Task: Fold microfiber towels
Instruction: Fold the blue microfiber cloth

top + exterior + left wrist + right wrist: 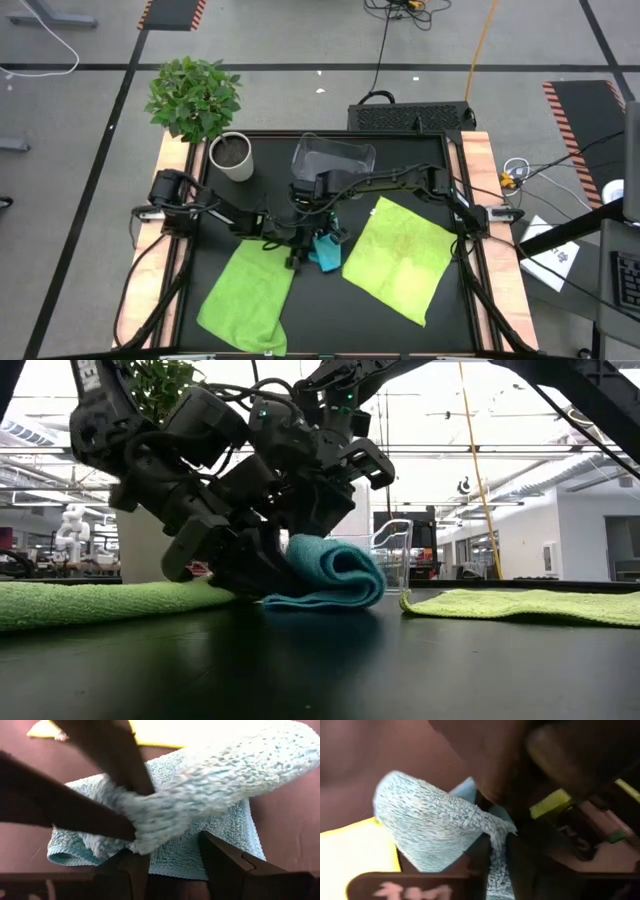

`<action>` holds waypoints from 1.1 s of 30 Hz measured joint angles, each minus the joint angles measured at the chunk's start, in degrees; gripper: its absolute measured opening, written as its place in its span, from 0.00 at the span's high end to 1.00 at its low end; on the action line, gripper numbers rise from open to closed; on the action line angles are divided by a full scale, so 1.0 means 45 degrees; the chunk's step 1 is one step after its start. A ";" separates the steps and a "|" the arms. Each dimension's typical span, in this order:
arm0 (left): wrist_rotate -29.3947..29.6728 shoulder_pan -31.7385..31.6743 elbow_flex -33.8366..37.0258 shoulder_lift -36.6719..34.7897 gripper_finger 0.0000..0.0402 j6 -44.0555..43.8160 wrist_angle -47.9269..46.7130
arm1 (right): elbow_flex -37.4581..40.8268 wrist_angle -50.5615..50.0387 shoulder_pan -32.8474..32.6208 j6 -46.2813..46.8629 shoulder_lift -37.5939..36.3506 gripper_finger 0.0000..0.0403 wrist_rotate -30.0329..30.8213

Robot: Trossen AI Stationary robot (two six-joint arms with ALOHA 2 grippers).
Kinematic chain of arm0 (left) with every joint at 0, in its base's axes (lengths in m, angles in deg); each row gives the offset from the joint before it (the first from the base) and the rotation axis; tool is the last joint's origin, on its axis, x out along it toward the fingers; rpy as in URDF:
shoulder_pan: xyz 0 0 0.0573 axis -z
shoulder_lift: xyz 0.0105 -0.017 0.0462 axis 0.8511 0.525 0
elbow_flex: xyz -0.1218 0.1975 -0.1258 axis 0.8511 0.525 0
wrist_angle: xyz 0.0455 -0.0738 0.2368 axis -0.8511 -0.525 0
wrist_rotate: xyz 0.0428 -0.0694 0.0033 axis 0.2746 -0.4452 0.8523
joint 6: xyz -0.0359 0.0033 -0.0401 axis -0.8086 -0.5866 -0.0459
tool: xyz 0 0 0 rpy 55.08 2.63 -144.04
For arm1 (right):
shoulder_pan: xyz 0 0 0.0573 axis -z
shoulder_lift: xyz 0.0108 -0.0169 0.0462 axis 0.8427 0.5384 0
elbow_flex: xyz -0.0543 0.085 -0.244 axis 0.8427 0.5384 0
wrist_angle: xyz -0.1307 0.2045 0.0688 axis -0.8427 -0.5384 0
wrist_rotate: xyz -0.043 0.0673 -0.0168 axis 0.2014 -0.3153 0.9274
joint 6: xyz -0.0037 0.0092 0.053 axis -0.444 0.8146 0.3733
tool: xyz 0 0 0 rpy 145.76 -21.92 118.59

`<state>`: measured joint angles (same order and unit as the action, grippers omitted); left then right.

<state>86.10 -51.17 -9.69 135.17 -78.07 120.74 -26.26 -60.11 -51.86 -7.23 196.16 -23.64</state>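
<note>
A turquoise microfiber towel (pixel 327 254) lies mid-table, its one end curled up and over the rest (pixel 340 572). My right gripper (pixel 322 230) reaches down from the far side and is shut on that raised end. My left gripper (pixel 298 252) stands open, low at the towel's left side. Its two fingers (pixel 227 865) straddle the edge of the lower layer (pixel 175 862), which rests flat on the table. Two lime-green towels lie spread flat, one at the near left (pixel 248 296) and one at the right (pixel 400 258). My right gripper pinches the towel's lifted end (pixel 142 817) between its two fingers (pixel 95 815), coming slanting down from the far side. The pinched cloth is bunched, and the layer arches over the part still on the table (pixel 425 820). My left gripper: I cannot tell whether its fingers touch the lower layer.
A clear plastic bin (pixel 335 158) stands at the far middle, close behind the right arm. A white pot (pixel 232 157) with a leafy plant (pixel 195 97) stands at the far left corner. Bare black table (pixel 320 320) shows between the green towels at the near side.
</note>
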 joint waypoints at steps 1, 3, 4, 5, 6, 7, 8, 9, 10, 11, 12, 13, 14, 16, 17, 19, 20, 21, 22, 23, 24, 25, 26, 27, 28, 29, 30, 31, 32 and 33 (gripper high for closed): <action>0.0266 0.0053 0.0003 -0.0101 0.57 0.0004 -0.0187 | -0.0005 0.0060 -0.0012 0.0026 -0.0005 0.83 0.0000; 0.0625 0.0157 -0.0001 -0.0153 0.57 -0.0042 -0.0436 | -0.0001 0.0186 -0.0014 0.0181 -0.0005 0.77 -0.0049; 0.0811 0.0178 -0.0001 -0.0161 0.57 -0.0063 -0.0554 | -0.0005 0.0236 -0.0018 0.0282 -0.0005 0.75 -0.0045; 0.0942 0.0190 -0.0001 -0.0161 0.57 -0.0063 -0.0560 | -0.0003 0.0263 -0.0024 0.0334 -0.0005 0.72 -0.0046; 0.1014 0.0202 -0.0007 -0.0166 0.57 -0.0091 -0.0575 | -0.0002 0.0261 -0.0024 0.0364 -0.0005 0.70 -0.0049; 0.1050 0.0202 -0.0011 -0.0166 0.57 -0.0144 -0.0610 | -0.0005 0.0248 -0.0024 0.0403 -0.0005 0.68 -0.0038; 0.1111 0.0202 -0.0011 -0.0166 0.57 -0.0184 -0.0621 | -0.0005 0.0240 -0.0024 0.0473 -0.0005 0.66 0.0000; 0.1121 0.0219 -0.0011 -0.0166 0.57 -0.0238 -0.0626 | -0.0005 0.0231 -0.0024 0.0586 -0.0005 0.65 0.0010; 0.1124 0.0245 -0.0011 -0.0180 0.57 -0.0283 -0.0641 | -0.0005 0.0200 -0.0020 0.0652 -0.0005 0.64 0.0010; 0.1167 0.0269 -0.0015 -0.0313 0.57 -0.0337 -0.0781 | -0.0005 0.0157 -0.0001 0.0729 -0.0014 0.64 0.0006; 0.1237 0.0317 -0.0013 -0.0520 0.57 -0.0345 -0.1078 | -0.0005 0.0083 0.0013 0.0786 -0.0077 0.64 0.0020; 0.1285 0.0352 -0.0011 -0.0661 0.57 -0.0343 -0.1329 | -0.0005 0.0015 0.0026 0.0851 -0.0103 0.64 0.0044; 0.1341 0.0411 -0.0011 -0.0757 0.57 -0.0396 -0.1474 | -0.0005 0.0004 0.0039 0.0876 -0.0124 0.64 0.0068; 0.1542 0.0576 -0.0006 -0.1182 0.57 -0.0541 -0.2169 | -0.0003 0.0057 0.0054 0.0921 -0.0208 0.65 0.0070; 0.1714 0.0691 0.0002 -0.1399 0.57 -0.0567 -0.2394 | -0.0005 0.0113 0.0058 0.0934 -0.0277 0.65 0.0071; 0.1980 0.0862 -0.0011 -0.1736 0.59 -0.0568 -0.2651 | -0.0005 0.0228 0.0063 0.1051 -0.0490 0.65 0.0103; 0.2100 0.0945 -0.0011 -0.1895 0.61 -0.0568 -0.2844 | -0.0005 0.0313 0.0073 0.1103 -0.0590 0.65 0.0122; 0.2128 0.1031 -0.0011 -0.2016 0.63 -0.0534 -0.2894 | -0.0009 0.0403 0.0087 0.1121 -0.0662 0.65 0.0139; 0.2115 0.1139 -0.0011 -0.2075 0.65 -0.0444 -0.2792 | -0.0018 0.0462 0.0093 0.1128 -0.0720 0.65 0.0289; 0.2100 0.1240 -0.0011 -0.2143 0.67 -0.0351 -0.2744 | -0.0019 0.0485 0.0097 0.1131 -0.0758 0.65 0.0481; 0.2107 0.1345 -0.0011 -0.2206 0.70 -0.0280 -0.2786 | -0.0019 0.0499 0.0117 0.1124 -0.0767 0.65 0.0593; 0.2102 0.1439 -0.0011 -0.2230 0.71 -0.0194 -0.2747 | -0.0019 0.0525 0.0144 0.1126 -0.0767 0.65 0.0672; 0.2109 0.1516 -0.0011 -0.2226 0.73 -0.0092 -0.2706 | -0.0019 0.0526 0.0188 0.1134 -0.0767 0.65 0.0686; 0.2131 0.1580 -0.0011 -0.2225 0.74 0.0008 -0.2742 | -0.0019 0.0488 0.0250 0.1151 -0.0762 0.65 0.0710; 0.2266 0.1668 -0.0011 -0.2222 0.76 0.0083 -0.2759 | -0.0019 0.0480 0.0307 0.1151 -0.0762 0.65 0.0729; 0.2556 0.1759 -0.0011 -0.2223 0.76 0.0132 -0.2745 | -0.0019 0.0503 0.0371 0.1151 -0.0763 0.65 0.0729; 0.2922 0.1835 -0.0011 -0.2225 0.77 0.0153 -0.2723 | -0.0019 0.0519 0.0426 0.1154 -0.0764 0.65 0.0737; 0.3321 0.1908 -0.0011 -0.2254 0.77 0.0183 -0.2751 | -0.0019 0.0498 0.0474 0.1154 -0.0795 0.65 0.0748; 0.3668 0.1975 -0.0011 -0.2396 0.77 0.0218 -0.2980 | -0.0019 0.0458 0.0522 0.1205 -0.0847 0.65 0.0767; 0.3889 0.2036 -0.0006 -0.2608 0.77 0.0238 -0.3256 | -0.0019 0.0450 0.0581 0.1309 -0.0894 0.65 0.0770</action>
<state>103.60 -42.01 -9.71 123.43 -77.00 106.09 -26.35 -58.09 -49.24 -1.34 192.14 -20.17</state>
